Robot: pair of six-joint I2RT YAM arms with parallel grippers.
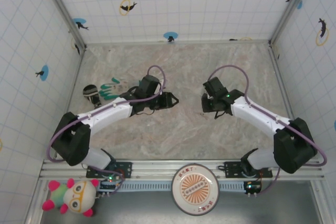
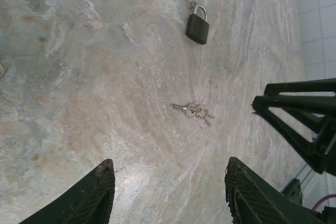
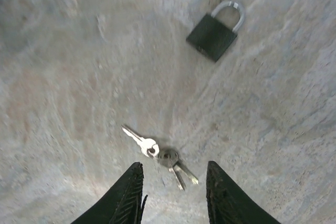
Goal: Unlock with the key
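Right claw [image 3: 175,166] released: jaws apart, only bare bench [image 1: 184,66] between them. Its fingertips hang just short of the keys [image 3: 157,153]. Finger bases cut off by the lower edge of its wrist view, and the left part of that view is smeared.

Left claw [image 2: 170,163] also released, jaws wide and empty. It sits farther back from the keys than the other claw.

Keys: a small silvery bunch on a ring, flat on the bench, mid-bench between the two claws. One key splays out one way, the others the opposite way. They overlap, so the count is uncertain.

Padlock [image 3: 215,34]: dark squarish body, silver shackle, lying flat, well apart from the keys and beyond them from either wrist camera. Shackle looks seated. Keyhole cannot be made out.

Left wrist view: the other claw's dark frame stands at the right side, cut by the edge.

Far left of the bench, near the wall: teal-green strips [image 1: 109,92] beside a small dark round thing [image 1: 91,93], too small to identify. At the near rail: plush toy [image 1: 73,196] and round disc [image 1: 195,190].
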